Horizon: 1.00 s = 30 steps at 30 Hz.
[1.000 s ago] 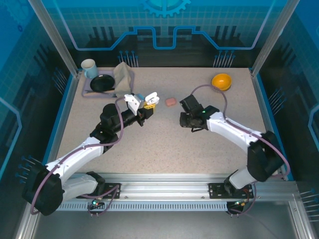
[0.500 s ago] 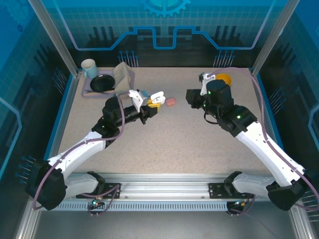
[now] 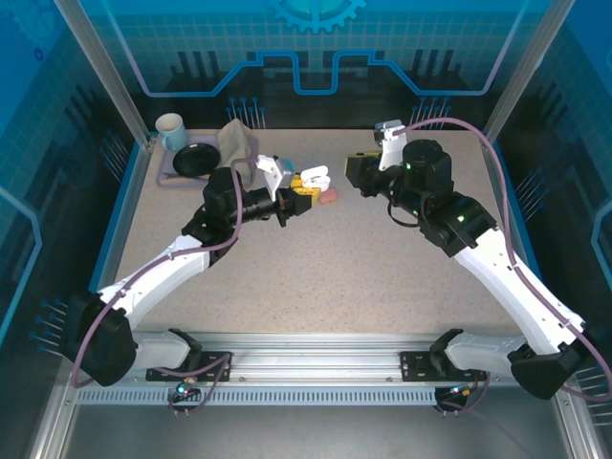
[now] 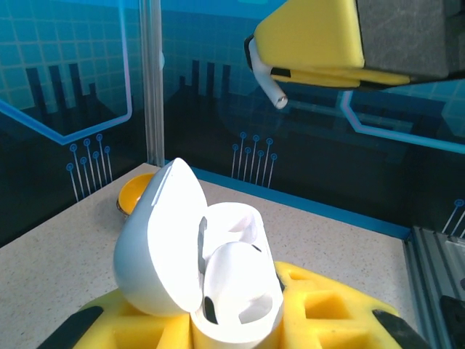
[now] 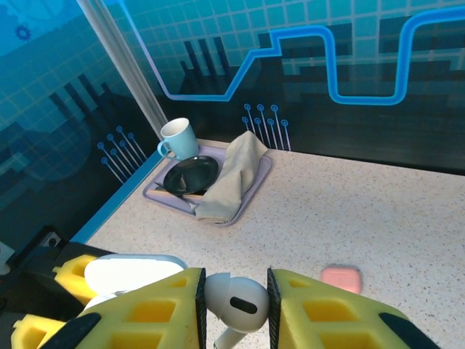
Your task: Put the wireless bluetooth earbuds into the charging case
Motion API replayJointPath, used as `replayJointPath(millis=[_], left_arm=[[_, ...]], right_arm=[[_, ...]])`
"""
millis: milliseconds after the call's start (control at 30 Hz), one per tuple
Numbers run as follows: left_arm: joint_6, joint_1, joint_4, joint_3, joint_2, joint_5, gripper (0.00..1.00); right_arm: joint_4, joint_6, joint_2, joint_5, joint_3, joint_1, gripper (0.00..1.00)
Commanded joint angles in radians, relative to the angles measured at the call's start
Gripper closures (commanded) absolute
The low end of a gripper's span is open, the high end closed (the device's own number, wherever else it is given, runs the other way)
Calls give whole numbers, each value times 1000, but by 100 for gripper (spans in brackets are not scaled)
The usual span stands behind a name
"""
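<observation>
My left gripper (image 3: 304, 187) is shut on the white charging case (image 4: 236, 291), whose lid (image 4: 156, 240) stands open to the left. A white earbud (image 4: 240, 273) appears to sit in the near slot. My right gripper (image 5: 234, 299) is shut on another white earbud (image 5: 236, 298), bud between the pads and stem pointing down. In the left wrist view its yellow finger (image 4: 312, 40) hangs above the case, the stem (image 4: 269, 80) sticking out. In the top view the right gripper (image 3: 358, 173) is just right of the case (image 3: 316, 177). The pink earbuds are out of view.
A closed salmon-pink case (image 3: 328, 196) lies on the table under the two grippers, also the pink case (image 5: 341, 278). A lilac tray (image 3: 164, 178) at the back left holds a mug (image 3: 172, 129), a black plate (image 3: 196, 160) and a cloth (image 3: 237, 141). An orange bowl (image 4: 134, 193) sits at the back right.
The right arm has risen from the table. The left gripper has carried the open case to the right and farther back.
</observation>
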Motion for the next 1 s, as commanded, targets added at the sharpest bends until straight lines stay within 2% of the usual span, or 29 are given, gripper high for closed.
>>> replayJointPath(millis=[0,533,967], left_arm=[[-34,-3,-3,50,23,60,100],[-56,-15,2,82,45,79,100],[-53,-19,4,82,35,77,100]], right_arm=[[43,-34,7,-49,28,13,72],[65,-19,51,-61,17,61,73],[68,-25,79,-36,1,62,74]])
